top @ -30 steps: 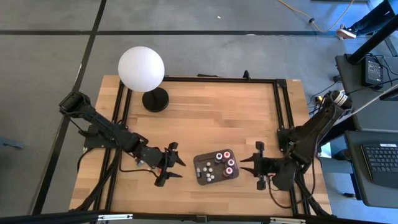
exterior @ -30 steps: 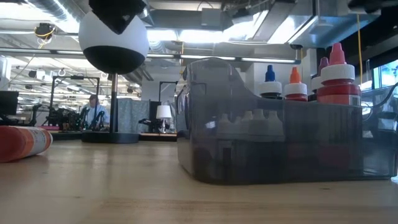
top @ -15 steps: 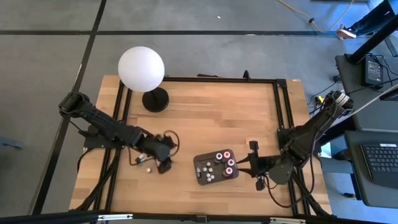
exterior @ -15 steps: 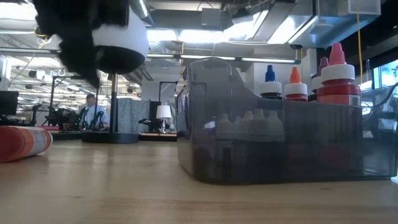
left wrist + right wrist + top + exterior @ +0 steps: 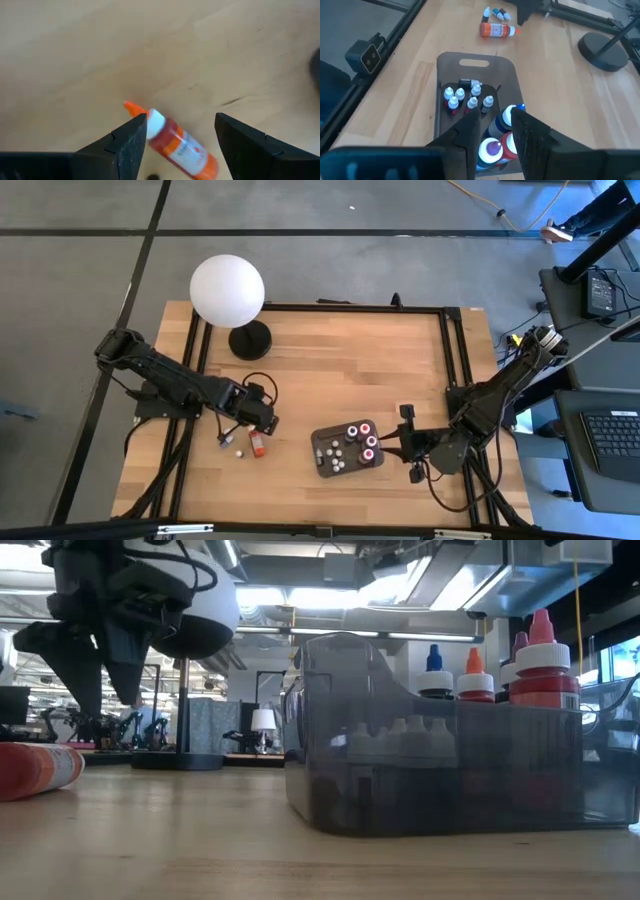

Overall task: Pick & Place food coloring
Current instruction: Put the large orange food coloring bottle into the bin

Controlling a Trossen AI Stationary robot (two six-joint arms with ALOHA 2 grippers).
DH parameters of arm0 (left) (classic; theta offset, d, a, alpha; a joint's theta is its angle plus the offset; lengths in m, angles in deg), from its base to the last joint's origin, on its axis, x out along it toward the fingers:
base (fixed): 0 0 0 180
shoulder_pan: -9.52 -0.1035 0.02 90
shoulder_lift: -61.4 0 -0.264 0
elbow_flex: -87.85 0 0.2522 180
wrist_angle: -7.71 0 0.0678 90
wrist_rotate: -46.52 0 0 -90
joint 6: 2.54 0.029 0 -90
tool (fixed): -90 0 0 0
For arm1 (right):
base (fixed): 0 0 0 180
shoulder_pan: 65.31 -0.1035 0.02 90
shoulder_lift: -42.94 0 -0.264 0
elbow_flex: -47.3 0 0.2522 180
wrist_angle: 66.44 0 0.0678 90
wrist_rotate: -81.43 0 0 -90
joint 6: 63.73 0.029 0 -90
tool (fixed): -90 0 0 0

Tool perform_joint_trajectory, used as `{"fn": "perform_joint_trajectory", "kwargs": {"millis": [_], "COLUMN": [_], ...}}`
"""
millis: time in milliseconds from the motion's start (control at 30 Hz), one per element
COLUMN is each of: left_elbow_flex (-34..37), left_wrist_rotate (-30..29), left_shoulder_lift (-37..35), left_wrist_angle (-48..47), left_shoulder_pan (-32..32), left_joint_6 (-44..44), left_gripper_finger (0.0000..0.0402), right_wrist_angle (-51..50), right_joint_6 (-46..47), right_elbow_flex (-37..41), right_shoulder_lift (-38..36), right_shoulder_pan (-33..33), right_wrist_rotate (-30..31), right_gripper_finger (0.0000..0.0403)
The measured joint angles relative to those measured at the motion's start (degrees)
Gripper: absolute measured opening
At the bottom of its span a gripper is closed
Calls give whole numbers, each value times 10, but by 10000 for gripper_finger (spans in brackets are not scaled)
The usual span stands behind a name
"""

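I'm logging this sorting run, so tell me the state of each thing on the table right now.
Orange dropper bottle: lying on its side, loose.
Dark grey plastic tray: flat on table, holding upright bottles.
White globe lamp: standing upright.
Left gripper: open, above the orange bottle.
Right gripper: holding nothing, near the tray.

Wooden table (image 5: 400, 370): globe lamp (image 5: 228, 292), grey tray (image 5: 345, 450), fallen orange bottle (image 5: 257, 443).

Overhead view straight down; low view level beside the tray (image 5: 440, 770); wrist views close above table.
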Motion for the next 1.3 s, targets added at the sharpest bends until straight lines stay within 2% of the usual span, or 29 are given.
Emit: {"fn": "perform_joint_trajectory", "kwargs": {"millis": [267,433,733,867,1300], "left_elbow_flex": [0,0,0,0,0], "left_wrist_rotate": [-13,-9,14,50,133], "left_shoulder_lift": [-1,-1,2,18,97], "left_wrist_angle": [30,26,26,21,22], "left_shoulder_pan": [1,1,2,2,2], "left_joint_6": [-31,-115,-185,-217,-217], "left_gripper_finger": [229,230,228,227,226], "right_wrist_angle": [-7,-8,-22,-30,-32], "right_joint_6": [-15,-15,-15,-14,-30], "right_elbow_flex": [0,0,0,0,0], "right_shoulder_lift": [0,0,0,3,63], "right_shoulder_pan": [0,0,0,0,0], "right_wrist_rotate": [-1,-1,-2,-2,-2], "right_gripper_finger": [112,112,112,112,112]}}
